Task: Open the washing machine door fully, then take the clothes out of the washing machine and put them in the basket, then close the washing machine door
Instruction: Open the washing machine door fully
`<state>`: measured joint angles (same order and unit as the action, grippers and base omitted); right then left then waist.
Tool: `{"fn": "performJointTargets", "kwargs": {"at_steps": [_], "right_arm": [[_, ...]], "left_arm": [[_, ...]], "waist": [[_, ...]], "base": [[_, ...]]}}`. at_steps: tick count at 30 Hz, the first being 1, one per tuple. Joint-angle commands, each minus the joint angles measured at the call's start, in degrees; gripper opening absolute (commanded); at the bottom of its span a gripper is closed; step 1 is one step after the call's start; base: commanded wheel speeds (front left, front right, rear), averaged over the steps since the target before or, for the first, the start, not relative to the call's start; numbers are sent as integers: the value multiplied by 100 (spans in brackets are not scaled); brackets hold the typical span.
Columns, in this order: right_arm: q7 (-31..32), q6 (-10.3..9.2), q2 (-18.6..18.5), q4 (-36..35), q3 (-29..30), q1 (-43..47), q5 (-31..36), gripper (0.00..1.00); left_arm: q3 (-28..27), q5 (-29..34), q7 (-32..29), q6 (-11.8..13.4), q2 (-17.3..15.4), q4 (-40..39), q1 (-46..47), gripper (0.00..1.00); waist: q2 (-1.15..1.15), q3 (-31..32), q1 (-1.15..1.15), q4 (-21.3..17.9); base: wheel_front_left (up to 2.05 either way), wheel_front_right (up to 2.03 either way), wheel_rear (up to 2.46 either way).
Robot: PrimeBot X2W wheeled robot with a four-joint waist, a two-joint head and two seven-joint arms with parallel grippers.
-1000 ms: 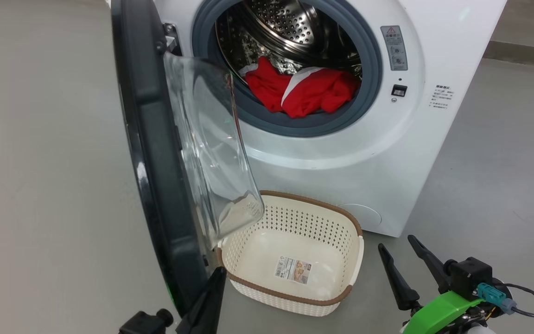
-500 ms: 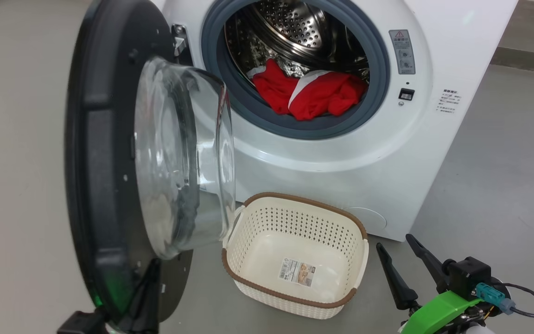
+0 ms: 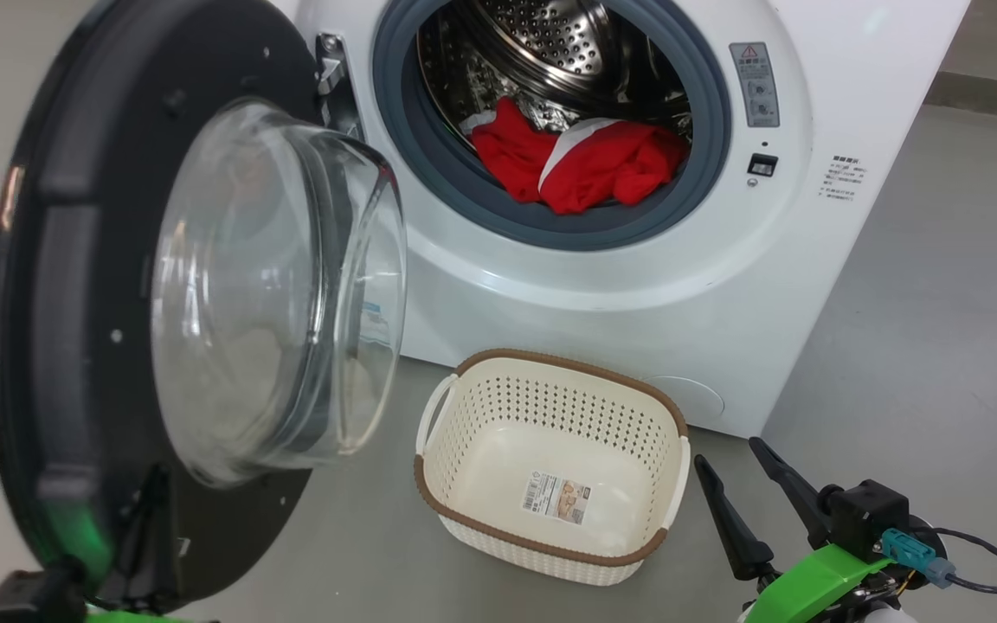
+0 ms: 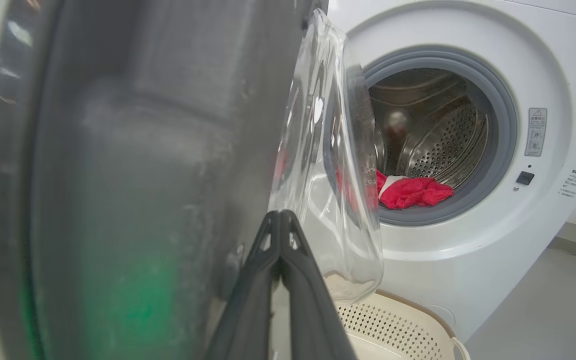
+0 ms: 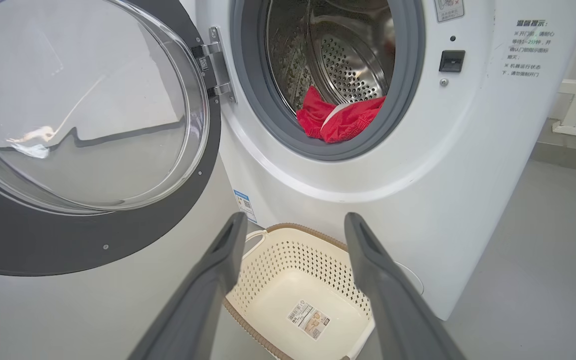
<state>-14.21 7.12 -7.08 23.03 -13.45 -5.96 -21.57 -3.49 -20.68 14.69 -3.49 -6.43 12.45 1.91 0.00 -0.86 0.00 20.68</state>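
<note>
1. Right end effector [image 3: 726, 452]: low at the near right. Its fingers are spread wide and hold nothing. It points over the basket toward the drum mouth, probably parked ready to reach for the laundry.
2. Left end effector [image 4: 280, 220]: fingers closed tip to tip with nothing between them. It lies along the inner face of the washing machine door [image 3: 57, 260], below the glass bowl [image 3: 256, 285]. It probably serves as a blunt pusher for swinging the door, though contact cannot be confirmed.
3. Basket [image 3: 542, 407]: cream perforated plastic with a brown rim, empty apart from a sticker [image 3: 555, 499] on its base. It stands on the floor just in front of the washer and below the opening, which keeps the carry short.
4. Washing machine door: hung on a metal hinge [image 3: 330, 73] at the opening's left. It is swung wide with its inner face toward the head camera, and its lower edge is near the basket but clear of it. Whether it has reached full travel cannot be told.
5. Washing machine [image 3: 568, 285]: a white front-loader with a grey gasket [image 3: 455, 195] and a perforated steel drum [image 3: 550, 43]. A warning label [image 3: 754, 82] and a latch slot [image 3: 762, 164] sit to the right of the opening.
6. Clothes [image 3: 585, 164]: red fabric with a white panel, heaped at the drum's front lip against the gasket. None is in the basket yet.
7. Floor [image 3: 914, 346]: plain grey and smooth, running to a darker strip [image 3: 992, 91] at the far right. No raised surface is present.
</note>
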Motion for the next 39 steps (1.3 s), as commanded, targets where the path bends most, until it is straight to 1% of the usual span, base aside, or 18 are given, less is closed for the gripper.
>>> {"fn": "performJointTargets", "kwargs": {"at_steps": [1,11,20,21,33,39], "right_arm": [[-79,36,-53,-152,-99,-100,54,100],[-79,36,-106,-171,-91,-199,103,100],[-79,36,-121,-170,-93,-294,146,100],[-79,36,-124,-169,-95,-313,159,100],[-79,36,-145,-172,-145,-443,197,100],[-79,36,-145,-180,-169,-517,215,100]], "left_arm": [[-397,67,31,68,-205,-55,324,0],[-1145,209,31,-13,-422,362,799,0],[-1644,383,31,-99,-618,783,1240,0],[-1785,423,31,-111,-666,896,1339,0],[-2446,595,31,-215,-888,1542,1786,0],[-2744,662,31,-290,-1087,1963,2055,0]], "waist": [[0,-40,0,-16],[0,-253,0,-67],[0,-420,0,-101],[0,-446,0,-111],[0,-604,0,-217],[0,-711,0,-286]], "base": [[0,0,0],[0,0,0],[0,0,0],[0,0,0],[0,0,0],[0,0,0]]}}
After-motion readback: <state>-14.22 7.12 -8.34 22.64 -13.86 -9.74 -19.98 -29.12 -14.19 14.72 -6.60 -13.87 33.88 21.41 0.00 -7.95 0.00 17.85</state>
